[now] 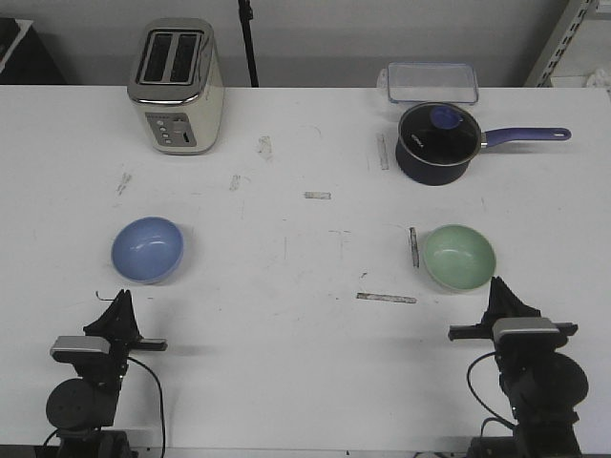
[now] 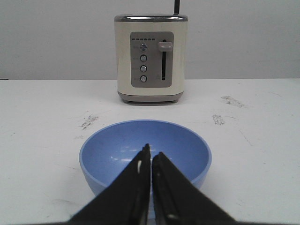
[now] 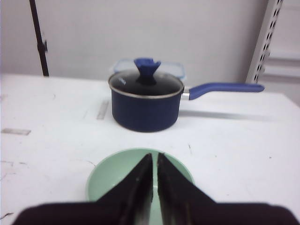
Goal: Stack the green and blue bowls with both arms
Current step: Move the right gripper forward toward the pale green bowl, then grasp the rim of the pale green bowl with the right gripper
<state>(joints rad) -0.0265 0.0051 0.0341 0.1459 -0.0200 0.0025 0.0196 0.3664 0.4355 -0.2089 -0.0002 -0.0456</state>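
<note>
Setting: white scuffed table [image 1: 305, 315] against a grey wall, seen from above and from both wrists.
Left gripper [image 1: 121, 298]: held well above the table at the near left edge, pointed forward; in the wrist view [image 2: 150, 154] the 2 black fingers sit almost together with only a thin slit between them, holding nothing.
Right gripper [image 1: 498, 284]: held well above the table at the near right edge, pointed forward; in the wrist view [image 3: 154, 159] its 2 fingers are likewise nearly pressed together, holding nothing.
Blue bowl [image 1: 147, 250]: upright on the table's left side, just ahead of the left gripper; from the wrist [image 2: 145, 152] the fingertips overlap its near rim, and contact cannot be told.
Green bowl [image 1: 459, 256]: upright on the right side, just ahead of the right gripper, well apart from the blue bowl; from the wrist [image 3: 123, 176] the fingertips cover its centre.
Toaster [image 1: 177, 86]: cream and silver, 2 slots, far left, beyond the blue bowl.
Saucepan [image 1: 437, 141]: dark navy with glass lid and long blue handle pointing right, far right, beyond the green bowl.
Box [image 1: 431, 82]: clear, lidded, just behind the saucepan.
</note>
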